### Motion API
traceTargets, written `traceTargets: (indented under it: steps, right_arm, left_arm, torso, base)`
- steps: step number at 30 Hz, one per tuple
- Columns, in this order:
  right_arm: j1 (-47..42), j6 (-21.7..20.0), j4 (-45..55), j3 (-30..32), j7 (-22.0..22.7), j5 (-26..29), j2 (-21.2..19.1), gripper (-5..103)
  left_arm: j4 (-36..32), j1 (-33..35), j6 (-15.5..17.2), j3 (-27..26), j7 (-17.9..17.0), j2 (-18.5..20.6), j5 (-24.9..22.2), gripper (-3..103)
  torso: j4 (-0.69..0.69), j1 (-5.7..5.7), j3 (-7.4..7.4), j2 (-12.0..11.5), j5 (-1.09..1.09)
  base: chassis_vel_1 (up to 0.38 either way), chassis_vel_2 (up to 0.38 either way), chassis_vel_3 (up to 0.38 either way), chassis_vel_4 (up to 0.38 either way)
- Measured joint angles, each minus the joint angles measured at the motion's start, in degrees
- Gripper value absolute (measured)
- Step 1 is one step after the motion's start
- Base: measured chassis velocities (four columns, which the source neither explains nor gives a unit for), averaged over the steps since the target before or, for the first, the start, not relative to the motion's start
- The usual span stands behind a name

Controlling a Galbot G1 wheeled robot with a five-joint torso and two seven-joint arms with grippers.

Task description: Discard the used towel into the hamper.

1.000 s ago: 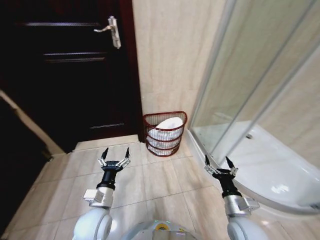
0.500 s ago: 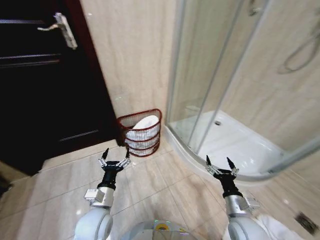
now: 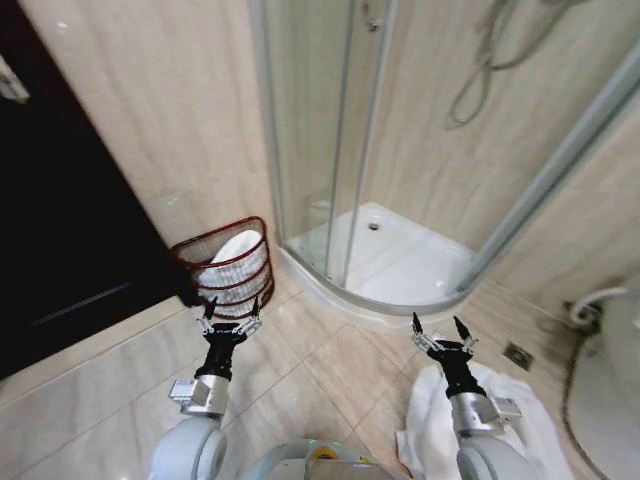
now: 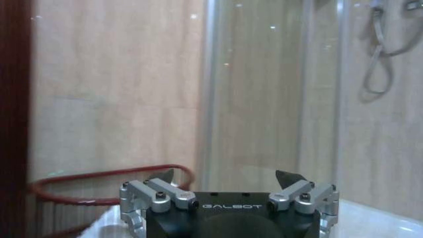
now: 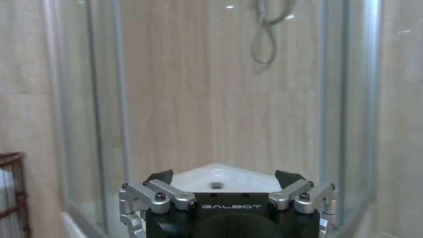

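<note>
The hamper, a dark red openwork basket with white cloth inside, stands on the floor against the tiled wall between the door and the shower. A crumpled white towel lies on the tiles at the lower right, under my right arm. My left gripper is open and held out in front of the hamper, a little short of it. My right gripper is open at the towel's far edge in the head view. The left wrist view has the left gripper with the hamper's rim beyond; the right wrist view has the right gripper facing the shower.
A dark door is at the left. The glass shower enclosure with its white tray lies straight ahead. A floor drain and a white fixture sit at the right. Bare floor tiles run between my arms.
The camera has swung to the right: door and hamper slid left in the picture, the shower came to the centre and the floor towel came into sight. Both arms hold their pose.
</note>
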Motion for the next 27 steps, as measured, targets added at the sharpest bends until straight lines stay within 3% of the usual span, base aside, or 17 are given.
traceTargets:
  steps: [19,24,27]
  right_arm:
    - [-0.71,0.85,-0.41,-0.25,-0.12,-0.8,1.07,100]
    - [-0.74,-1.35,-0.63,-0.82,3.73,1.08,1.51,100]
    - [0.03,-4.93,-0.95,-1.31,7.69,4.0,1.92,100]
  left_arm:
    - [1.15,-0.68,-1.63,0.24,0.06,0.12,-0.91,100]
    - [1.23,-0.59,-2.43,-0.05,0.14,0.17,-1.62,100]
    - [1.23,-0.59,-2.56,-0.24,0.2,0.31,-1.97,100]
  torso:
    - [-0.01,-0.01,-0.77,-0.73,0.0]
    - [0.0,-0.01,-0.78,-0.74,-0.01]
    - [0.02,-0.01,-0.77,-0.74,-0.01]
  base:
    - [-0.11,-0.13,-0.137,-0.107]
    - [-0.035,-0.028,-0.034,-0.033]
    - [0.0,0.0,0.0,0.0]
